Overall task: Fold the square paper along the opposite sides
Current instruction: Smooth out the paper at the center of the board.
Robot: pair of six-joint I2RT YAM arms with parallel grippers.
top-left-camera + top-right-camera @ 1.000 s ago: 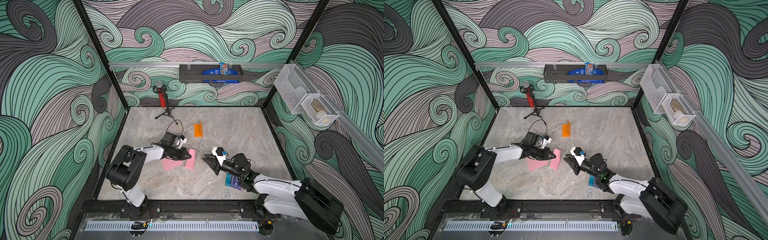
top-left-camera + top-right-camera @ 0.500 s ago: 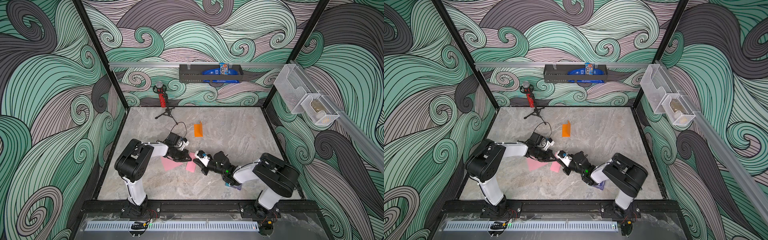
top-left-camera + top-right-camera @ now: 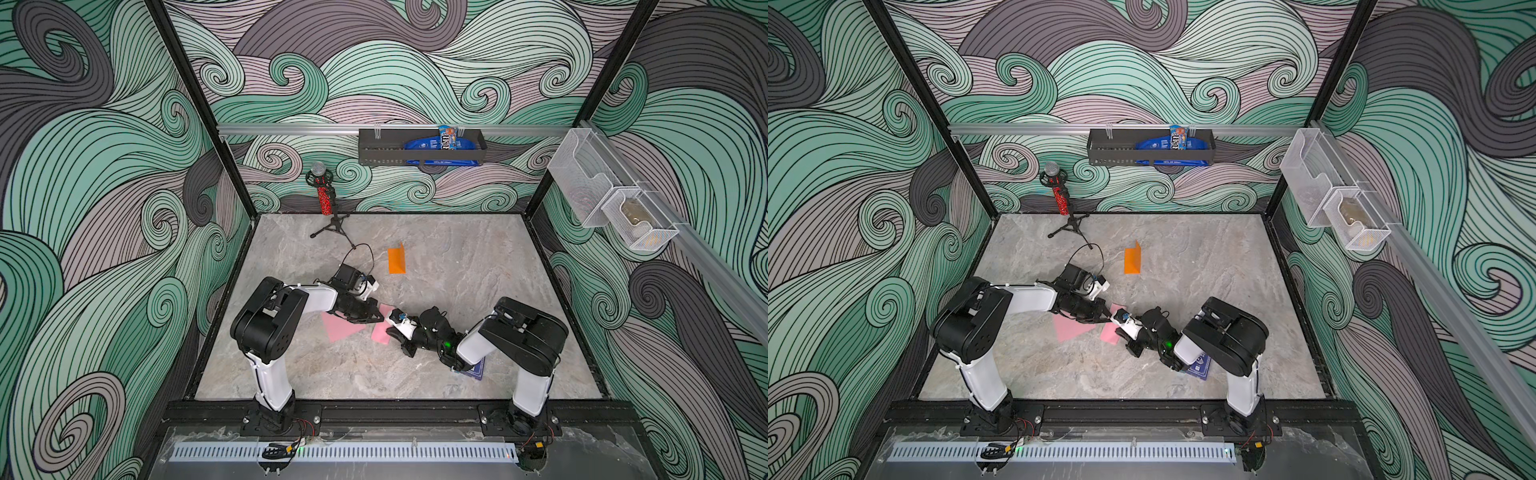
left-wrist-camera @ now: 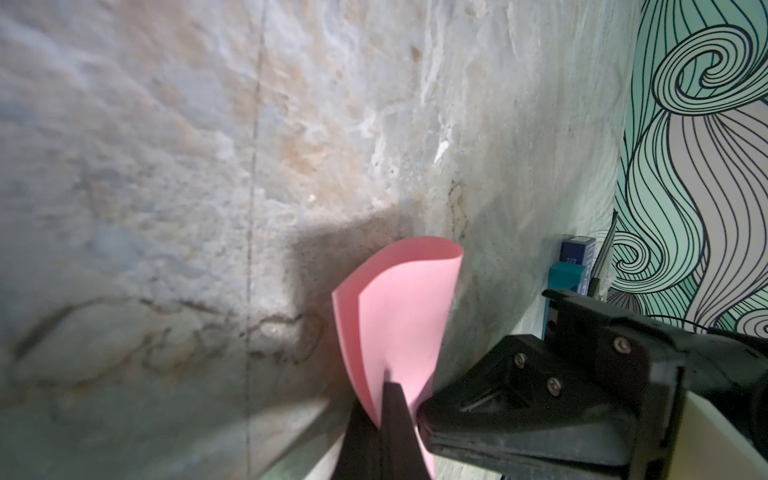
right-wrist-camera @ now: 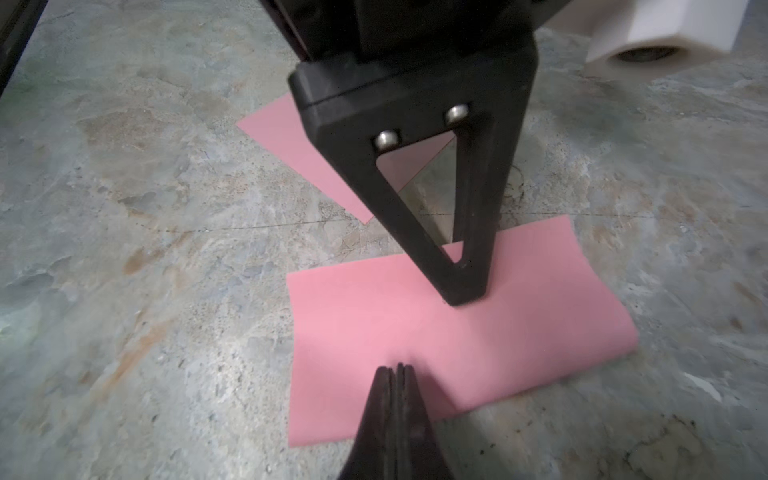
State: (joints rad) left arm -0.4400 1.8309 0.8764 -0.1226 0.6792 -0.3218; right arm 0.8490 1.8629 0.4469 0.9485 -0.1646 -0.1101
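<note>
The square paper (image 5: 457, 345) is pink and lies bent over on itself on the marble floor; both top views show it mid-floor (image 3: 381, 331) (image 3: 1109, 330). In the left wrist view it curls into a loop (image 4: 399, 311), and my left gripper (image 4: 384, 395) is shut on its two meeting edges. That left gripper (image 3: 376, 318) reaches in from the left. My right gripper (image 5: 395, 368) is shut, its joined tips resting on top of the bent paper, close to the left fingertip (image 5: 465, 286). It comes in from the right (image 3: 392, 332).
A second pink sheet (image 3: 338, 328) lies flat just left of the folded one, partly under my left gripper. Behind them sits a folded orange paper (image 3: 396, 261). A microphone on a tripod (image 3: 326, 199) stands at the back left. A blue box (image 3: 473, 370) lies under my right arm.
My right gripper has swung in leftward to the pink paper and closed its jaws. The left gripper has kept its hold on the paper.
</note>
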